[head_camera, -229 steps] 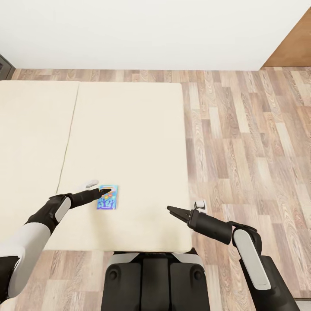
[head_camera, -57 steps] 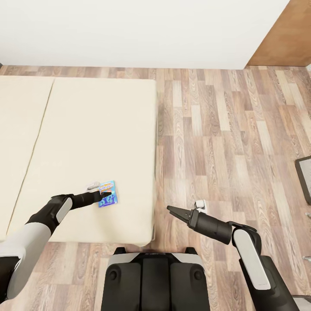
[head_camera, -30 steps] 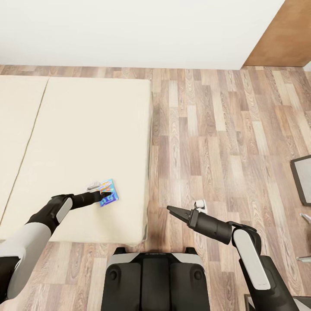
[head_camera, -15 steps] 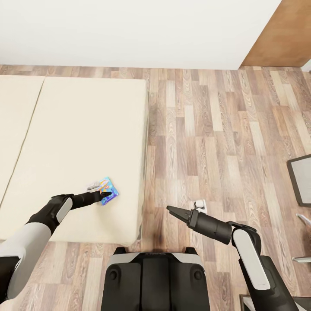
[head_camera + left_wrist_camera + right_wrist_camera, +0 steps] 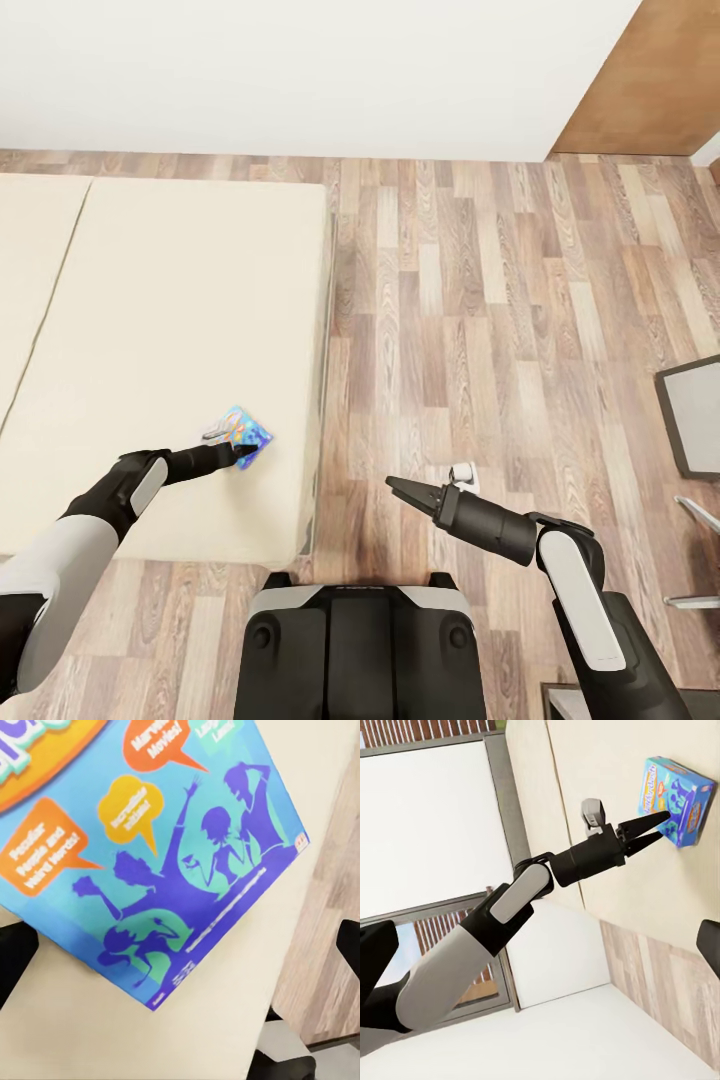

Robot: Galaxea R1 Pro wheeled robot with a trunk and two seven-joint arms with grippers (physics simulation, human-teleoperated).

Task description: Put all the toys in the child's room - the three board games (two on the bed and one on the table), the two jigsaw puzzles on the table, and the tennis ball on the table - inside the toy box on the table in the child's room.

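A white wall [image 5: 300, 70] runs across the far side of the room, with wood plank floor [image 5: 480, 300] below it and a brown panel [image 5: 650, 90] at the far right. The bed [image 5: 170, 300], a wide beige mattress, takes up the left of the scene, its right edge meeting the floor.

A small blue board game [image 5: 243, 441] lies flat on the mattress near the bed's right edge, turned at an angle. In the left wrist view its cover [image 5: 150, 855] shows purple figures and orange speech bubbles on blue. The left gripper [image 5: 240, 452] reaches over the bed with its dark fingertips wide apart, hovering above the game box; the right wrist view shows the same open tips [image 5: 656, 821] above the box [image 5: 679, 799], not clamped on it.

The right gripper [image 5: 395, 487] hangs over bare floor, well apart from the bed, its fingers spread open and holding nothing.

A dark-framed grey panel [image 5: 690, 415] shows at the right edge of the head view.
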